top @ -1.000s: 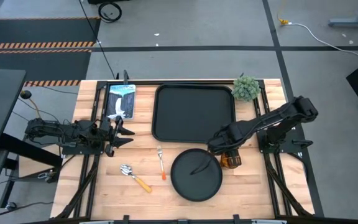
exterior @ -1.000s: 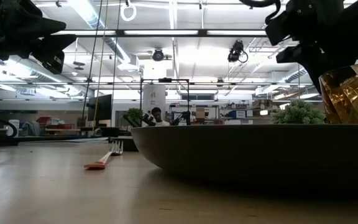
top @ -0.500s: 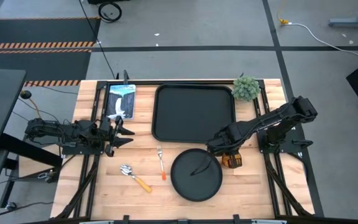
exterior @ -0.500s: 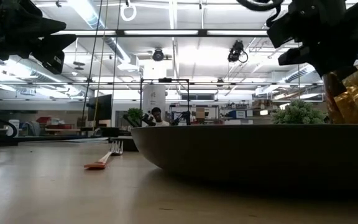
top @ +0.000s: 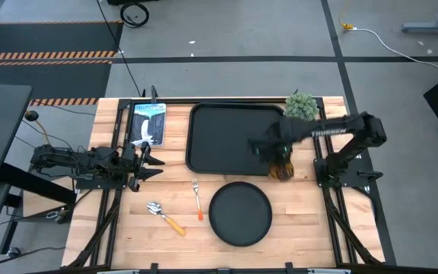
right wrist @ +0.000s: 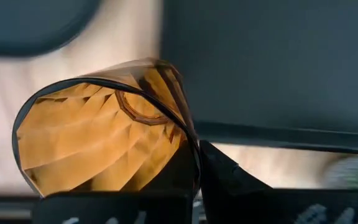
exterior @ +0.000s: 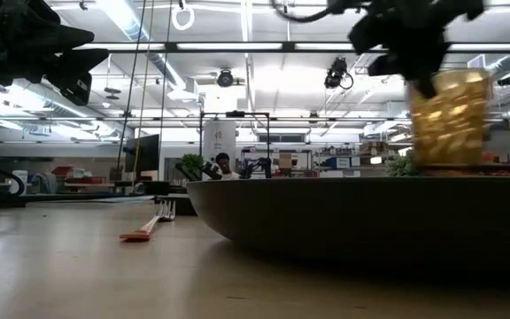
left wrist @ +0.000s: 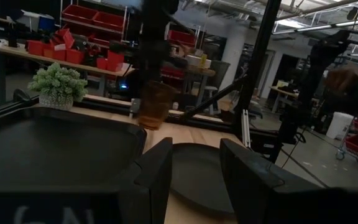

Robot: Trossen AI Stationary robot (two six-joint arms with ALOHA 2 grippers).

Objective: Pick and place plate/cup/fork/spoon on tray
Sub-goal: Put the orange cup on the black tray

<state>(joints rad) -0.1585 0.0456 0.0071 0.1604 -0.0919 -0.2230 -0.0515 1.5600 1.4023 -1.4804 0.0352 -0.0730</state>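
The amber cup point(top: 283, 170) hangs over the near right corner of the black tray point(top: 219, 137), with my right gripper point(top: 279, 156) shut on it. In the low view the cup point(exterior: 450, 115) is upright and off the table. The round black plate point(top: 239, 213) lies flat near the front edge. To its left lie the fork point(top: 197, 199) and the spoon point(top: 163, 215). At the table's left my left gripper point(top: 146, 160) stays open and holds nothing. My right gripper holds the cup by its rim point(right wrist: 193, 151), one finger inside the cup point(right wrist: 174, 177) and one outside. The fingers come from above, pointing down. The cup hangs upright below them, lifted clear of the table.
A small green potted plant point(top: 300, 107) stands at the tray's far right corner. A blue and white package point(top: 148, 123) lies left of the tray. Bare wood shows between the tray and the plate.
My right gripper has shut on the cup's rim beside the plate, lifted it clear and carried it toward the far edge, to the tray's near right corner. The cup has stayed upright.
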